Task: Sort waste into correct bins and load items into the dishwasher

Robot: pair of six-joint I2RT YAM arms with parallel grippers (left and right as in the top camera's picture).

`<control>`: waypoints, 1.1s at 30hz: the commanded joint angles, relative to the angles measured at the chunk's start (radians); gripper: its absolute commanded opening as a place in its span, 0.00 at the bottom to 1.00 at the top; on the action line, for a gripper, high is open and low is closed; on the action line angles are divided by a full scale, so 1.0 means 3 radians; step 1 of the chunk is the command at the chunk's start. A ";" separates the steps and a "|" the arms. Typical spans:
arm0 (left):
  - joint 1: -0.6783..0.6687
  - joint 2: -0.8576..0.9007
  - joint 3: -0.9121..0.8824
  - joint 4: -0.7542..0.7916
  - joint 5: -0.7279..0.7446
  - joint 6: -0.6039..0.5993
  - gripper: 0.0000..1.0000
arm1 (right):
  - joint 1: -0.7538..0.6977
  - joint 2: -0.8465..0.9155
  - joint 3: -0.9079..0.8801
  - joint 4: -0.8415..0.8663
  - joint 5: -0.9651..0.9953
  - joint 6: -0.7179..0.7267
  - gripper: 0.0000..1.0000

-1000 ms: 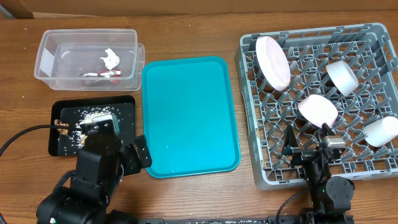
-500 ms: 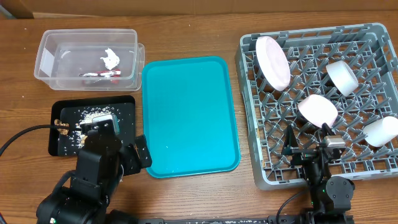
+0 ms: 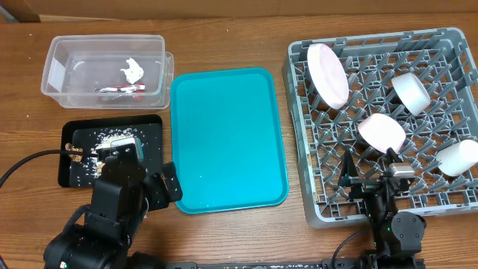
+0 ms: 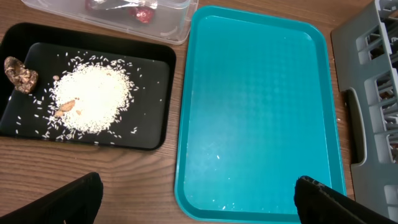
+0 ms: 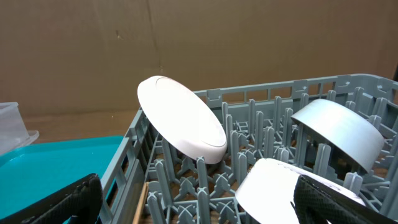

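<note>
The clear tub (image 3: 56, 71) holds the white tissue (image 3: 133, 71) and the red-and-white wrapper (image 3: 119, 89). The black tray (image 3: 153, 127) holds rice scraps (image 4: 93, 96) and the brown lump (image 4: 22, 73). The grey rack (image 3: 441, 41) holds the white plate (image 3: 327, 75), a pale grey bowl (image 3: 411, 92), a white bowl (image 3: 381, 132) and the cup (image 3: 457, 158). A wooden chopstick (image 5: 140, 202) lies in the rack by its left wall. My left gripper (image 4: 199, 202) is open and empty above the teal tray's left edge. My right gripper (image 5: 199, 205) is open and empty over the rack's front.
The teal serving tray (image 3: 228, 138) lies between the black tray and the rack, with a few white specks on it. The left arm (image 3: 119, 194) sits below the black tray. A cable (image 3: 30, 161) runs across the table at the left.
</note>
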 commanded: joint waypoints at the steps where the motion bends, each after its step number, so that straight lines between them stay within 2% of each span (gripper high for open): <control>1: -0.0020 0.0005 -0.0006 -0.0001 -0.0070 -0.0058 1.00 | 0.0018 -0.0027 -0.0036 0.0023 0.0032 -0.0003 1.00; 16: 0.0070 -0.0010 -0.0067 -0.0061 -0.0072 -0.0028 1.00 | 0.0018 -0.0027 -0.0036 0.0023 0.0032 -0.0001 1.00; 19: 0.0175 -0.0116 -0.0200 0.0099 -0.0069 0.0145 1.00 | 0.0018 -0.0027 -0.0036 0.0024 0.0032 -0.0003 1.00; 28: 0.0580 -0.0855 -0.1291 0.1640 0.0164 0.0949 1.00 | 0.0018 -0.0027 -0.0036 0.0023 0.0032 -0.0003 1.00; 33: 0.0772 -0.1275 -0.2045 0.2612 0.0421 0.1133 1.00 | 0.0018 -0.0027 -0.0036 0.0024 0.0032 -0.0003 1.00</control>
